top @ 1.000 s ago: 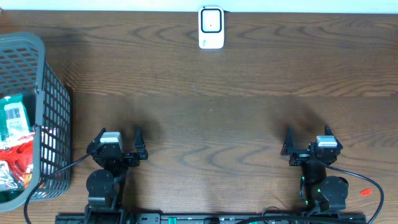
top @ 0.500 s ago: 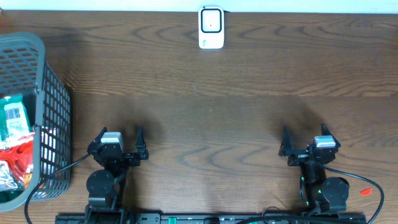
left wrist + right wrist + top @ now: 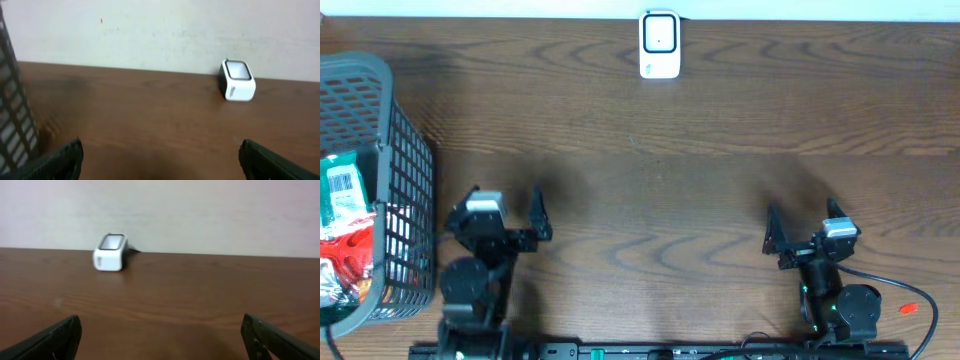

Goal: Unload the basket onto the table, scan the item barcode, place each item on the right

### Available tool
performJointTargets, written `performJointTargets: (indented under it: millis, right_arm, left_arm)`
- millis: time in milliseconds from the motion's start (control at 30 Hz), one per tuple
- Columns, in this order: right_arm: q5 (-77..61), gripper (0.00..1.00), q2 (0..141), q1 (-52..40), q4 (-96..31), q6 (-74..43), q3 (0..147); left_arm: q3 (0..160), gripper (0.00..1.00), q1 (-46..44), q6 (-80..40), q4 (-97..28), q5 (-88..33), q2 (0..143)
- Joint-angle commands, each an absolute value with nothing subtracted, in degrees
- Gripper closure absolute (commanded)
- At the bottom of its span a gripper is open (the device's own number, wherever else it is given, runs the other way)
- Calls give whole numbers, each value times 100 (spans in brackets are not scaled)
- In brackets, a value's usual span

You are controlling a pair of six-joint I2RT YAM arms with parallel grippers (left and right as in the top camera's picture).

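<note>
At 9 o'clock on the dark brown wooden table (image 3: pixel 650 150) stands one grey plastic mesh basket (image 3: pixel 408 180). In it I count one green-and-white packet (image 3: pixel 342 192) and one red packet (image 3: pixel 345 250); silvery wrapping lies under them at the basket's lower edge, and I cannot tell how many pieces it is. No barcode is readable from here.

At 7 o'clock is my left gripper (image 3: pixel 505 205), just beside the basket, its two fingers spread wide with nothing between them.

At 12 o'clock, against the far edge, sits one white box-shaped barcode scanner (image 3: pixel 660 45), well apart from both of my grippers.

At 5 o'clock is my right gripper (image 3: pixel 803 222), its two fingers spread wide as well and holding nothing. One small red scrap (image 3: pixel 908 308) lies at 4 o'clock.
</note>
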State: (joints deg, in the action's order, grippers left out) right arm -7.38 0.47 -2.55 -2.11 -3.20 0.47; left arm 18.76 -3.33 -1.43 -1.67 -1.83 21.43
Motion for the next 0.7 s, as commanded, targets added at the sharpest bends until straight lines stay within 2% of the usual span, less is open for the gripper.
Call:
performJointTargets:
  millis: [0,200,467,667]
  right_arm:
    - [-1391,1,38,-342,-75,-427,183]
    - [-2720,1,38,-342,167,-419,183]
    - [-2204,1,38,-342,333,-928,183]
    - [-1249,1,119,-342,711,-1278,255]
  left_arm:
    - [2689,1,-325,134,-242,-384,2836]
    - [3264,1,-325,751,-45,-410,3275]
    - [3273,1,-325,489,5,-840,3210]
    - [3444,1,-322,486,5,-832,3343]
